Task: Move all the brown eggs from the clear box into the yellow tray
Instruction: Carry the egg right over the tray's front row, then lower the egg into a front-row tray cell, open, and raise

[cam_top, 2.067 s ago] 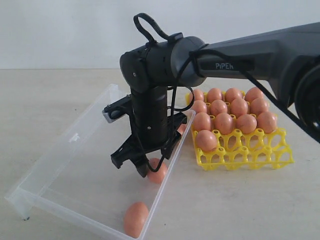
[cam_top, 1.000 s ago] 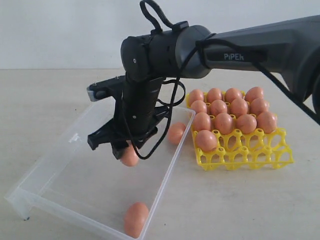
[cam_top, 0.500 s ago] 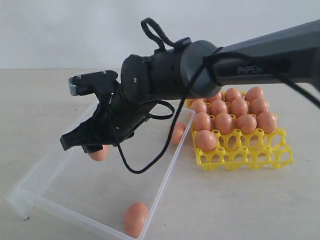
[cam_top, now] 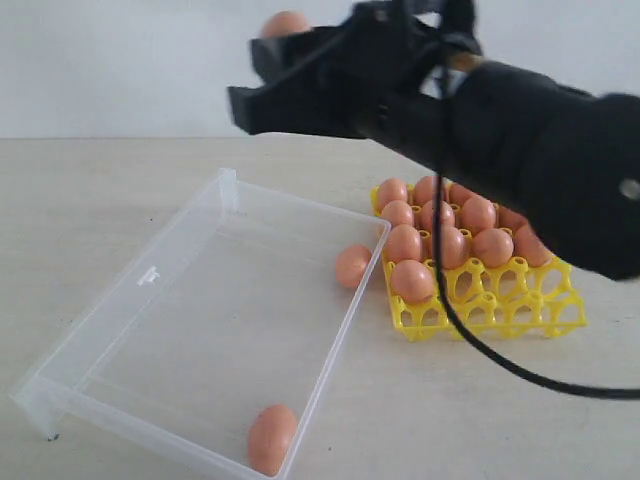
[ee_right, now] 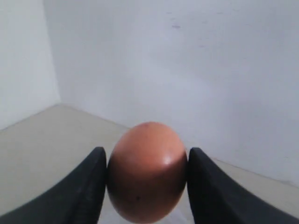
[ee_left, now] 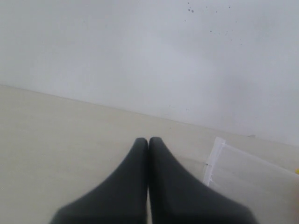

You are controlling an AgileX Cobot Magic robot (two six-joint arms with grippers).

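Observation:
My right gripper (cam_top: 268, 48) is raised high above the clear box (cam_top: 150, 275) and is shut on a brown egg (cam_top: 285, 22). In the right wrist view that egg (ee_right: 147, 172) fills the gap in the right gripper (ee_right: 147, 150), touching both fingers. Two more brown eggs lie in the box, one at its near corner (cam_top: 272, 437) and one by its far right wall (cam_top: 352, 266). The yellow tray (cam_top: 500, 315) to the right holds several eggs (cam_top: 412, 281); its front row has bare cups. My left gripper (ee_left: 148, 140) is shut and empty above the table, near a corner of the box (ee_left: 215, 158).
The right arm (cam_top: 540, 150) reaches in from the right, above the tray, with a black cable (cam_top: 470, 340) hanging in front of the tray. Beige tabletop (cam_top: 80, 200) surrounds the box and tray, with a white wall behind.
The right gripper has lifted an egg out of the clear box, swinging left and then high up to the top of the exterior view. Two eggs stay in the box.

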